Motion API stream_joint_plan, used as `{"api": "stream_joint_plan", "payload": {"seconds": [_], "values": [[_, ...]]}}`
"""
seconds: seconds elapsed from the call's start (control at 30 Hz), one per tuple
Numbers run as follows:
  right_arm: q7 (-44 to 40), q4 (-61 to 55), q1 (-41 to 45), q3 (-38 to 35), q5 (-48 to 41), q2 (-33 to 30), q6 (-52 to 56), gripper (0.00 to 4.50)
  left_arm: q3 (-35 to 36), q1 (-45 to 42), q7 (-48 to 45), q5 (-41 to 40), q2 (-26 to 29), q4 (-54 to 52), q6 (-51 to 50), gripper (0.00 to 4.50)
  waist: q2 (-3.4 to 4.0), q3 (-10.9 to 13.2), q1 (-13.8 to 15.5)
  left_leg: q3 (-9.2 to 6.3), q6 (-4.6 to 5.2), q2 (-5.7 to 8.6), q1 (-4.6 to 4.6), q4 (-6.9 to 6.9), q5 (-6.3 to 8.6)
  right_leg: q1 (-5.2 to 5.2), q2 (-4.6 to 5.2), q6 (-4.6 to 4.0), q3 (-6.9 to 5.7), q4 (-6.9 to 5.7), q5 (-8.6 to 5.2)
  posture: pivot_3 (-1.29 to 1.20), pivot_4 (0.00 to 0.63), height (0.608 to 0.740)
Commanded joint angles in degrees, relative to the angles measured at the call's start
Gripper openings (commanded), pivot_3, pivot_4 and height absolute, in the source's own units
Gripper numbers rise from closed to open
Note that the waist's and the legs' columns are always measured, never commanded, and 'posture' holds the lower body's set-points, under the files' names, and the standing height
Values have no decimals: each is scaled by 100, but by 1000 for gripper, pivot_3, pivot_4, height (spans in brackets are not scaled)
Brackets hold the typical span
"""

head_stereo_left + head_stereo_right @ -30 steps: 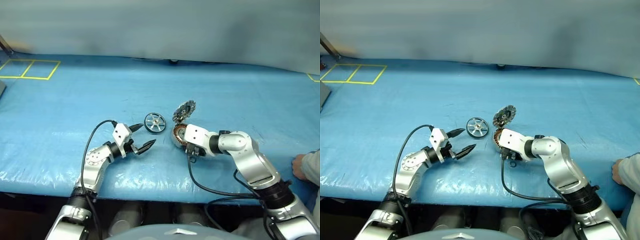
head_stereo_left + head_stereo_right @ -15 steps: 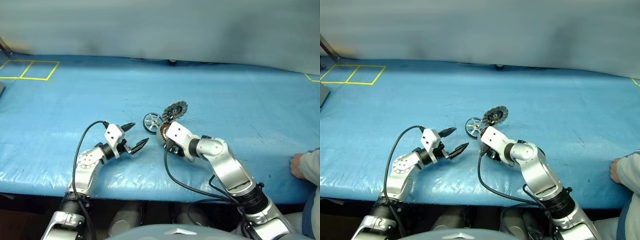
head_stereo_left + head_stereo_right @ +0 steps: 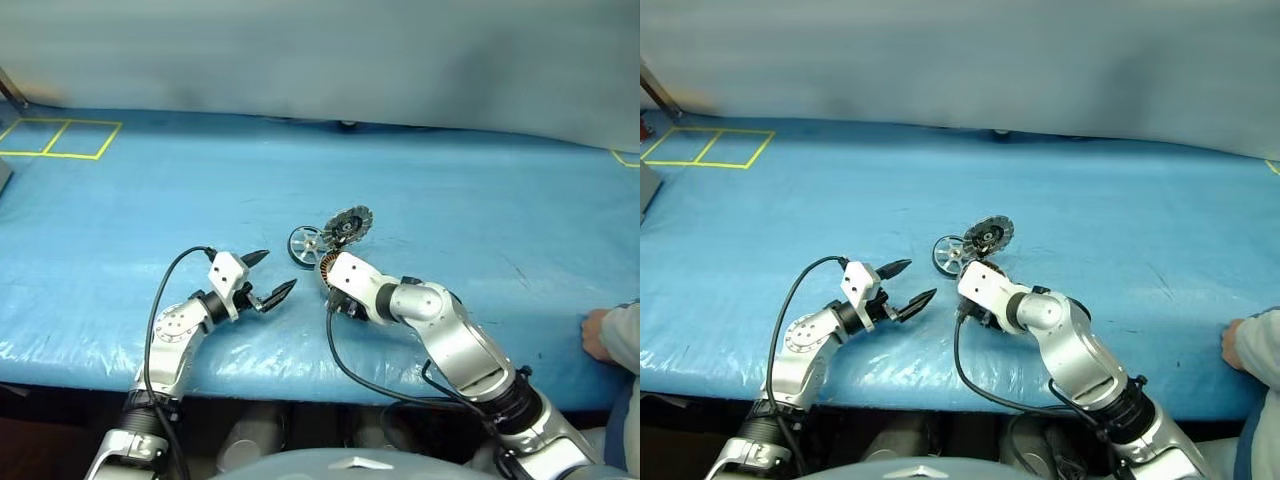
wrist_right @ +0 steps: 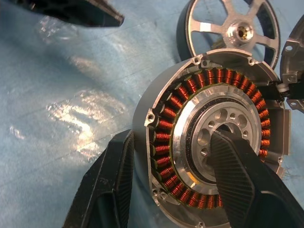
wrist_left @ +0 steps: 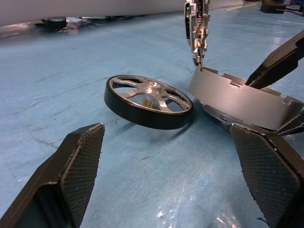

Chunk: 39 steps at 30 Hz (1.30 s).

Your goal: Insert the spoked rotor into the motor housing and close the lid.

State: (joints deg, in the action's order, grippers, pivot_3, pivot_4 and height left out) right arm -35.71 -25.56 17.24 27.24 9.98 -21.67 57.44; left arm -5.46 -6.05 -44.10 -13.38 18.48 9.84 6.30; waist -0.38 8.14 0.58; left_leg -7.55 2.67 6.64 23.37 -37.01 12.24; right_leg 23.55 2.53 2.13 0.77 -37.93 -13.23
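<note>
Gripping motor housing (image 4: 209, 142) rim, right gripper (image 4: 175, 185) straddling its wall; lid (image 3: 347, 224) standing upright. Left gripper (image 3: 272, 278) gaping wide, empty; spoked rotor (image 5: 148, 101) lying just ahead, open bench (image 3: 150, 200) around.

1. Rotor (image 5: 148, 100): silver spoked wheel with a dark rim, tilted, one edge raised, just beside the housing.
2. Housing (image 4: 216, 142): round, copper windings exposed.
3. Lid (image 3: 347, 224): finned disc, standing open.
</note>
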Motion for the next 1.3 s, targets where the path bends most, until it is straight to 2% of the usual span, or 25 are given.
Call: {"api": "stream_joint_plan", "payload": {"seconds": [0.03, 0.27, 0.47, 0.97, 1.03, 1.13, 1.2, 1.3], "values": [[219, 380, -43, -212, -168, 156, 229, 2048, 5, -19, 1, 29, 41, -301, -10, 4500, 0, 0, -3, 5, -4, -7, -5, -1, -2, -3, 0, 0, -4, 0, -6, 0, 150, 740], [500, 499, -57, -333, -340, 317, 308, 2048, -17, 13, 36, 42, 32, -345, -40, 4500, 0, 0, -6, 16, -13, -27, -24, 0, -9, -14, 1, -3, -21, -2, -3, 0, 150, 740], [809, 380, -124, -694, -561, 564, 327, 3969, -65, -11, 22, 46, -8, -303, -35, 4500, 2, 1, 43, 21, -12, -26, -23, 6, -8, -9, 6, -3, -23, 3, -1, 0, 150, 740], [1096, -964, -73, -2760, -2333, 1847, 838, 3969, -33, -72, -32, 26, 52, -210, -40, 4500, 24, 15, 3, 25, -10, -25, 23, 34, -7, 52, 7, -1, -20, 12, 33, 0, 150, 740], [1194, -1055, -122, -2883, -2431, 1856, 818, 3969, -30, -103, -42, 24, 53, -191, -42, 4500, 24, 15, 5, 26, -1, -25, 26, 43, -16, 61, 7, -3, -19, 12, 33, 0, 150, 740], [1202, -1204, -476, -2991, -2491, 1545, 547, 3969, -10, -144, -76, 8, 74, -174, -46, 4500, 24, 15, 23, 28, 0, -24, 30, 47, -17, 65, 8, -3, -19, 14, 33, 0, 150, 740], [1110, -1276, -837, -2998, -2472, 1264, 28, 3969, 10, -162, -112, -10, 100, -160, -46, 4500, 24, 15, 33, 28, 1, -22, 33, 49, -16, 66, 11, -3, -19, 17, 33, 0, 150, 740], [868, -1174, -1509, -3156, -2450, 1024, -1363, 3969, 38, -193, -164, -26, 139, -120, -23, 4500, 26, 16, 10, 41, 11, -21, 35, 57, -21, 76, 13, -2, -10, 16, 33, 0, 150, 740]]}}
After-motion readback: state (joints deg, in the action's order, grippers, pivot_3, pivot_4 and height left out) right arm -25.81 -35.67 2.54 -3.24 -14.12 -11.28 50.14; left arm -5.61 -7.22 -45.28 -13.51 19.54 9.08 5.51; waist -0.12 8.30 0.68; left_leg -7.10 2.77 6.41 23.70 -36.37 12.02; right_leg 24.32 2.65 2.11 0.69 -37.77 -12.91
